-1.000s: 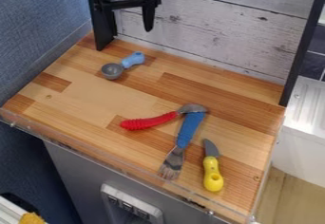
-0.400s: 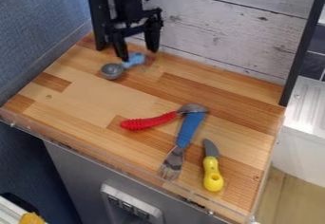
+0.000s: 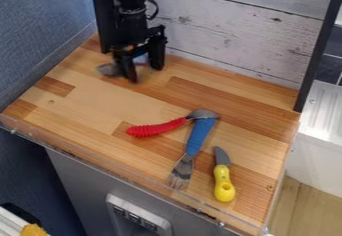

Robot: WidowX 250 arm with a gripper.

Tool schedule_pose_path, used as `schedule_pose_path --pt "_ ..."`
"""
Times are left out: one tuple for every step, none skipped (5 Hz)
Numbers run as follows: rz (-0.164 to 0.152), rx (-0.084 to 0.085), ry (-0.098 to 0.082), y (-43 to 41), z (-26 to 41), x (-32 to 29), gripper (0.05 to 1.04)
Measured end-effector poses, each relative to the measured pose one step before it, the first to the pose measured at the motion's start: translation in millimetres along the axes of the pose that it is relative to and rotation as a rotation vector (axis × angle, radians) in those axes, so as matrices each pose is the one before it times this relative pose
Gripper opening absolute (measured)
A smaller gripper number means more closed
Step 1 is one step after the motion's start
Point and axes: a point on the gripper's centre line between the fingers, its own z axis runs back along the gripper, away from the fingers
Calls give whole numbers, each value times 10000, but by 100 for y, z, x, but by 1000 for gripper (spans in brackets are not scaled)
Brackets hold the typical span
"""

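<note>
- First, at far left, a blue textured wall (image 3: 40, 35) rises beside the counter (image 3: 87, 102).
- Next comes the scoop (image 3: 110, 70), near the counter's back left corner; its grey bowl points left, and its blue handle lies between the gripper's fingers.
- The gripper (image 3: 145, 74) hangs down over that handle, its two fingers spread apart, one on either side.
- Right of it and nearer the front lies the red-handled spoon (image 3: 159, 128), its metal head at the right, meeting the end of the fork's blue handle.
- The fork (image 3: 198, 137) slants across the counter, tines toward the front edge.
- Farther right, the yellow-handled knife (image 3: 224, 184) lies apart from the fork, its blade toward the back.
- Beyond the counter's right side stands a white basin (image 3: 320, 150).
</note>
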Motion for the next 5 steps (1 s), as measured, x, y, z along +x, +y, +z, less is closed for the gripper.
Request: schedule_pose_path --pt "-1071 -17 -93 -73 -38 262 650" --pt "-1583 -27 -94 -603 -36 627 360" --pt "-1436 73 -5 -120 1 350 154" --pt "-468 59 75 -130 112 317 66" --pt "420 15 44 -141 164 273 60"
